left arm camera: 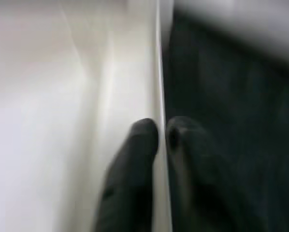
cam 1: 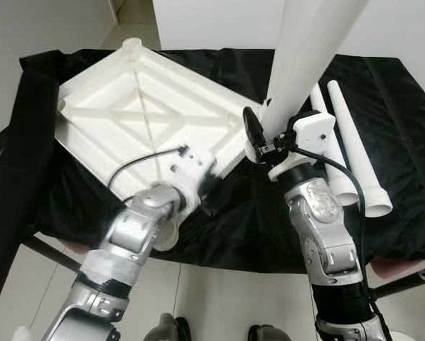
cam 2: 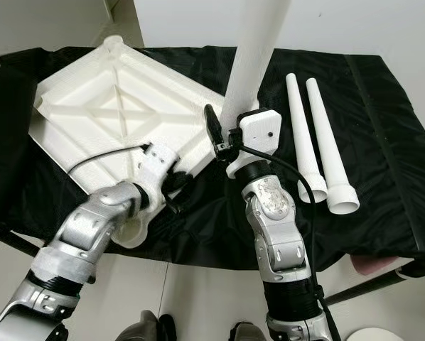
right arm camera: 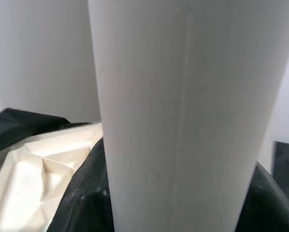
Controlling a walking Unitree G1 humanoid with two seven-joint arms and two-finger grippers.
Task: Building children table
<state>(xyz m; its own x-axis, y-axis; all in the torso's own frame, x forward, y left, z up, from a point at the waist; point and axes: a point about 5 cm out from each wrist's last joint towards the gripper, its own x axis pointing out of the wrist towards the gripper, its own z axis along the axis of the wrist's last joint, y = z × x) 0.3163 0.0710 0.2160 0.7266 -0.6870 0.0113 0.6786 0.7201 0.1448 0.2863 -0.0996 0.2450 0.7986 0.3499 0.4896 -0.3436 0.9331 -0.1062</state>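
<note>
tabletop (cam 1: pixel 138 106) lay upside down on the black cloth (cam 1: pixel 383 92), ribs up | right gripper (cam 1: pixel 266 142) was clamped on an upright leg (cam 1: pixel 305 50) at its corner — keep it plumb, twist in | left gripper (left arm camera: pixel 161 140) pinched the rim, steadying | two spare legs (cam 2: pixel 315 142) alongside

White tabletop (cam 1: pixel 148 114) lies upside-down; one leg (cam 1: pixel 308 53) upright, two legs (cam 2: pixel 315 142) flat.

Left arm reaches forward and inward, elbow bent, and the left gripper (left arm camera: pixel 161 137) has its two black fingers (left arm camera: pixel 135 164) pinched nearly together. Right arm stands upright from the elbow, wrist cocked, right gripper (cam 2: pixel 223 138) with one black finger (cam 2: pixel 213 126) raised.
</note>
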